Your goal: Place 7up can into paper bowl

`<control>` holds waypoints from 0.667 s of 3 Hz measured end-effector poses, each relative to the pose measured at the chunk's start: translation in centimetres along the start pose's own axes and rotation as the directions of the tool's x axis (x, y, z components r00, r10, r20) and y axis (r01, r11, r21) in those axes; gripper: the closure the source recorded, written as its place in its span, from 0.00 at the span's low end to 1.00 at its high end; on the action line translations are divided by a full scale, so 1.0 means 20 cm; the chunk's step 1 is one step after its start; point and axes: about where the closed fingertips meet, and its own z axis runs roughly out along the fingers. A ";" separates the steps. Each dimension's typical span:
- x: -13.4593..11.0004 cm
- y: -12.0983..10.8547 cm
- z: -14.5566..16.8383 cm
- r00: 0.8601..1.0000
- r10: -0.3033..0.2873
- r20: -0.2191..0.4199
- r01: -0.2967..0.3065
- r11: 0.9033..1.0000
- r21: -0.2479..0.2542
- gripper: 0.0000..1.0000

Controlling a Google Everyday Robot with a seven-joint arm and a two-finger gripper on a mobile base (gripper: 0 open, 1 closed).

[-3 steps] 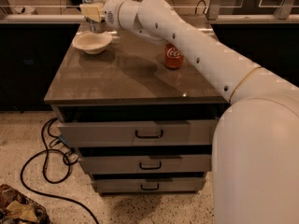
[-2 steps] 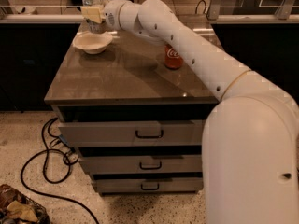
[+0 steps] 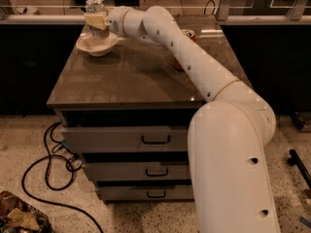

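Silvery-grey 7up can is hanging clamped in the gripper just above the paper bowl, apparently lining up for release inside.

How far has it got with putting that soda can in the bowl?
Done: the pincer grips the 7up can, clear of the cabinet top. In hand: the can hangs just above the paper bowl. Left: lower it into the bowl and let go.

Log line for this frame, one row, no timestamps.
gripper: above paper bowl, far-left of cabinet top | jaws: shut on 7up can | 7up can: upright, not yet released
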 end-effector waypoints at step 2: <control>0.07 0.01 0.11 1.000 -0.001 -0.030 -0.001 0.998 -0.056 1.00</control>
